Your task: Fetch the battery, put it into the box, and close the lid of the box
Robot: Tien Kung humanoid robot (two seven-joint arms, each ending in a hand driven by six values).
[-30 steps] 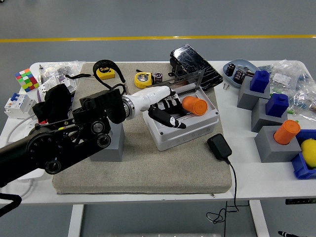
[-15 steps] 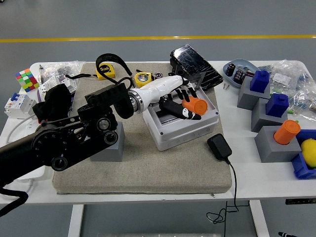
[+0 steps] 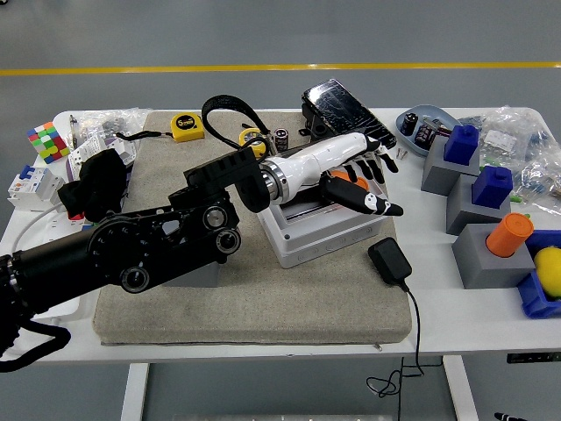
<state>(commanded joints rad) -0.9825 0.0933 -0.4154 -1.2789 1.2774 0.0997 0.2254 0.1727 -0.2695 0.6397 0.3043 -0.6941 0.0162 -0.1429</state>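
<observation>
Battery in the box, lid next

My left hand hovers over the box, fingers spread and empty; the orange battery lies beneath, the raised lid just behind

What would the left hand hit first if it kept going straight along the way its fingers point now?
The left hand points right across the open grey plastic box. Past the box's right edge, the nearest thing in line looks like the grey block holding a blue cube, though depth is hard to judge.
</observation>
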